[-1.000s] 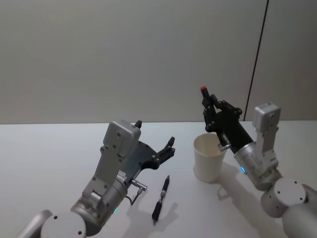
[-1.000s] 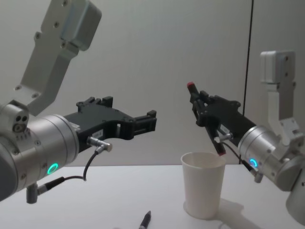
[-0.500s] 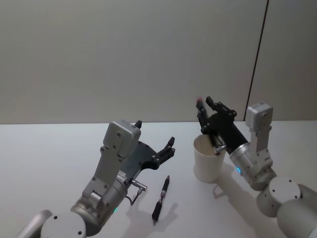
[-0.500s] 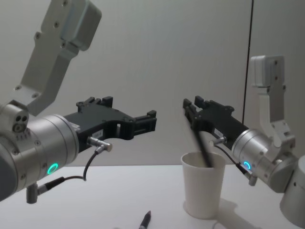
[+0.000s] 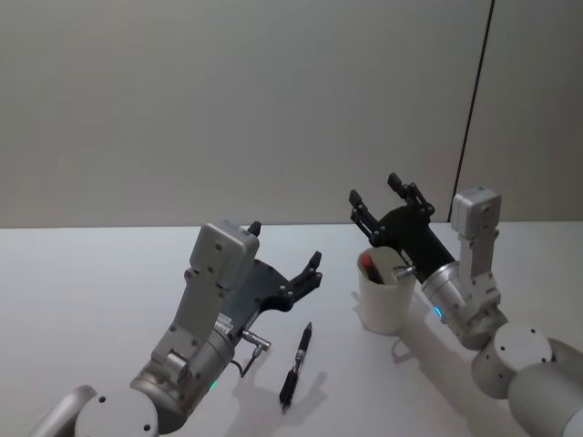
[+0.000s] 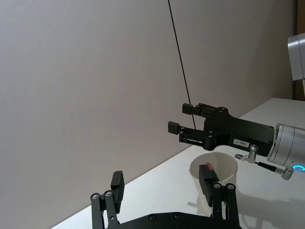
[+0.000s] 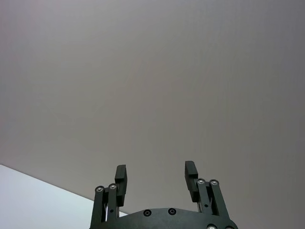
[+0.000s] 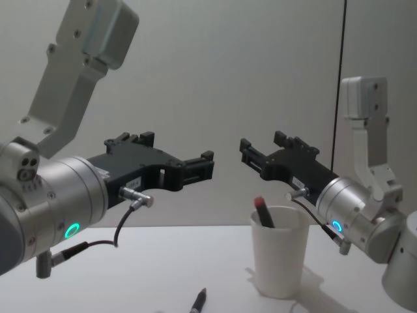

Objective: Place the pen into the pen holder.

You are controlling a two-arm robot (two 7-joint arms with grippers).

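Note:
The pen holder is a white paper cup [image 5: 383, 299] [image 8: 279, 261] [image 6: 220, 164] standing on the table right of centre. A dark pen with a red end [image 5: 369, 264] [image 8: 261, 210] [image 6: 208, 167] stands inside it, leaning on the rim. My right gripper [image 5: 373, 188] [image 8: 262, 143] [image 6: 180, 119] [image 7: 156, 172] hovers just above the cup, open, with nothing between its fingers. A second, black pen [image 5: 296, 364] [image 8: 199, 302] lies flat on the table in front of the cup's left side. Above and left of that pen hangs my left gripper [image 5: 285, 244] [image 8: 189, 155] [image 6: 161, 183], open and empty.
The white table [image 5: 82, 291] ends at a plain grey wall. A thin dark vertical seam [image 5: 472, 118] runs down the wall at the right. Bare tabletop lies to the left and in front of the black pen.
My right gripper let go of the red-ended pen, which dropped into the cup. Its fingers opened and it sank slightly towards the cup. The left arm stayed still.

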